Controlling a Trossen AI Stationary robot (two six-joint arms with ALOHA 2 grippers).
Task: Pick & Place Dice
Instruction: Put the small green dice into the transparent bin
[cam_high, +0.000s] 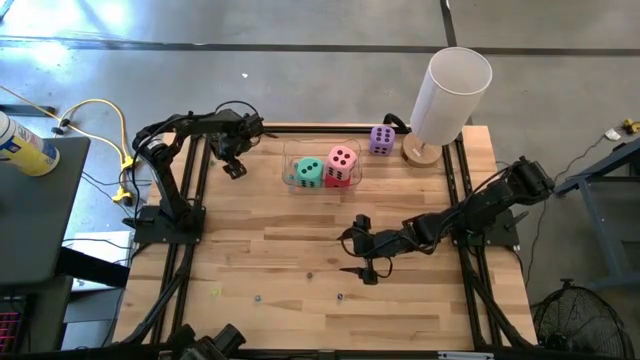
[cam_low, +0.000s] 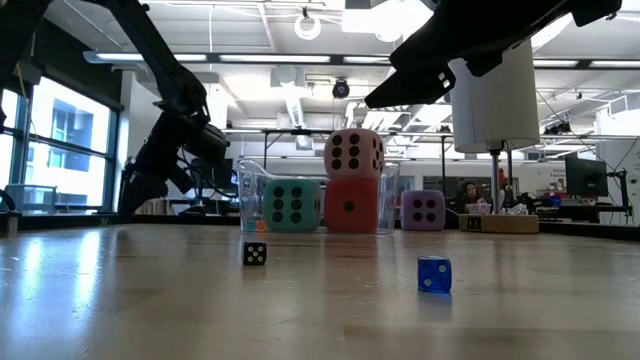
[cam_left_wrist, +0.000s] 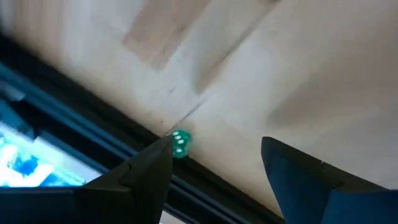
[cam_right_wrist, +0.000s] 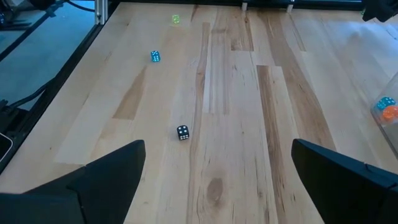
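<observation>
Seen from above, a clear container (cam_high: 321, 168) sat on the wooden worktop (cam_high: 300, 250), toward twelve o'clock from the worktop's centre. Inside it, the teal-green die (cam_high: 309, 171) rested beside the red die (cam_high: 337, 180), and the pink die (cam_high: 342, 159) was stacked on top of the red one. The purple die (cam_high: 382, 139) stood outside the container on the worktop, at about two o'clock from it, just beside the wooden base of a tall white cylinder (cam_high: 450, 93).

In the level view across the worktop, a small black die (cam_low: 255, 254) and a small blue die (cam_low: 434, 274) lay on the wood nearer the camera, well apart from each other. The right wrist view also showed a small pale-green die (cam_right_wrist: 175, 20) farther off, and small blue and orange dice (cam_right_wrist: 387, 107) behind the container's clear wall.

The left gripper (cam_high: 234, 166) hung at about nine o'clock from the container, near the worktop's far left edge. Its fingers (cam_left_wrist: 134, 177) were parted and held nothing; a tiny green die (cam_left_wrist: 180, 143) lay on the wood just beside one fingertip, by the dark frame rail.

The right gripper (cam_high: 364, 270) hovered over the middle of the worktop, at about five o'clock from the container. Its fingers (cam_right_wrist: 106, 177) were spread wide apart and empty.
</observation>
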